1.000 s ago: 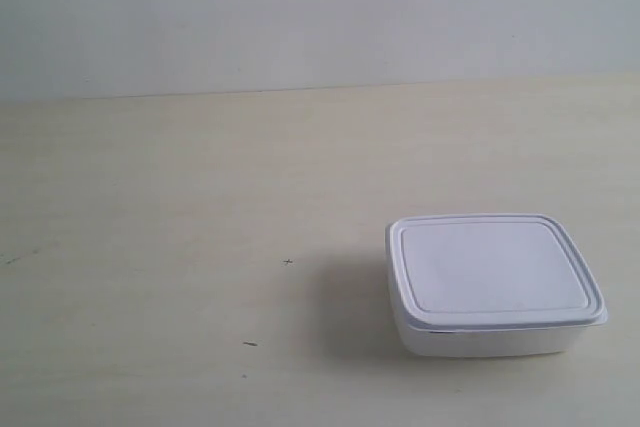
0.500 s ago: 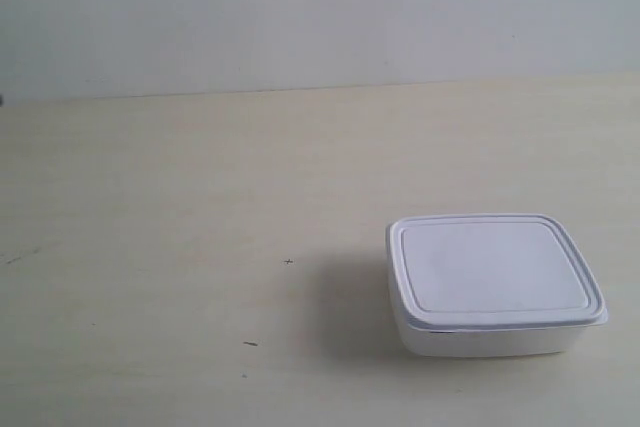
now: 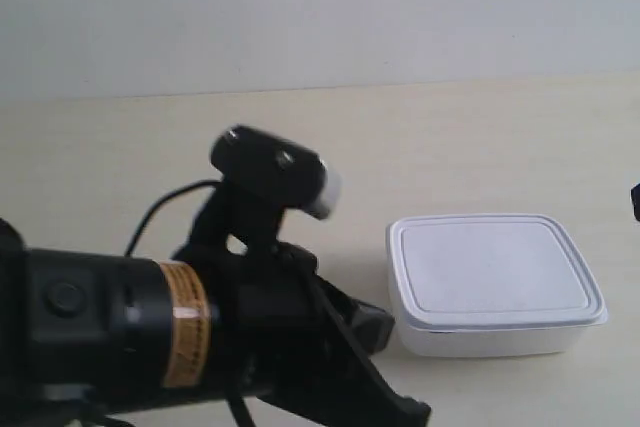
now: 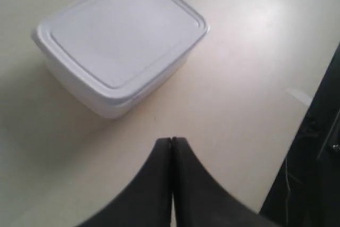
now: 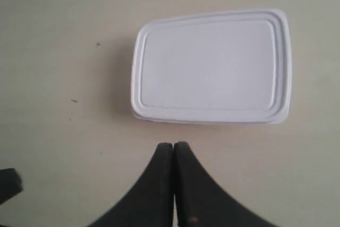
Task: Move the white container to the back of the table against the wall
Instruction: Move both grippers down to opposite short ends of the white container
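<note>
The white container [image 3: 495, 282] sits lid-on on the pale table [image 3: 150, 167], toward the exterior view's right and well short of the wall [image 3: 300, 7]. The arm at the exterior view's left [image 3: 200, 327] fills the lower left, its dark fingers reaching toward the container's near left corner without touching it. My left gripper [image 4: 171, 140] is shut and empty, a short way from the container [image 4: 122, 35]. My right gripper [image 5: 173, 144] is also shut and empty, hovering just off one long side of the container [image 5: 212, 65].
Tiny dark specks [image 5: 98, 44] mark the tabletop. The left wrist view shows the table's edge with dark space and cables beyond it [image 4: 313, 174]. A dark part [image 3: 636, 202] pokes in at the exterior view's right edge. Another dark object [image 5: 8, 184] shows in the right wrist view.
A black arm with its wrist camera has swung into the exterior view from the lower left. A dark sliver has appeared at the right edge. The container has not moved.
</note>
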`<move>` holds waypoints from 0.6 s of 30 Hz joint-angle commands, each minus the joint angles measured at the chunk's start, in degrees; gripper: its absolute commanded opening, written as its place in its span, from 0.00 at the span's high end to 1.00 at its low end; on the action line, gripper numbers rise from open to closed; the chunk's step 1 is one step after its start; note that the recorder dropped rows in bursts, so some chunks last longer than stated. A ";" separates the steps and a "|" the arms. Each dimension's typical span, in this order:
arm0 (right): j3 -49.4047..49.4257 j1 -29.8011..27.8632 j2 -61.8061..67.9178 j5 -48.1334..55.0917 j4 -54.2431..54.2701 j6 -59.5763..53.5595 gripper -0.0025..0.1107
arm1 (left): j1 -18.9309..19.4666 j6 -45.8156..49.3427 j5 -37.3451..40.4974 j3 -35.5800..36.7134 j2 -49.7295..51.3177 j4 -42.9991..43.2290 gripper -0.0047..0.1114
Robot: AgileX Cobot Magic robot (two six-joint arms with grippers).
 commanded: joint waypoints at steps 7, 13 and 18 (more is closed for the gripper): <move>7.28 0.01 8.53 -1.49 -0.91 -1.80 0.98 | -3.74 -9.47 -11.05 -2.16 13.36 -0.04 0.96; 11.37 0.01 15.30 -3.69 -1.17 -2.92 0.98 | -3.74 -10.11 -10.73 -6.18 19.86 -0.04 0.96; 11.37 0.01 18.54 -5.98 -1.78 -4.15 0.98 | -3.74 -10.93 -10.71 -9.62 25.15 -0.04 0.96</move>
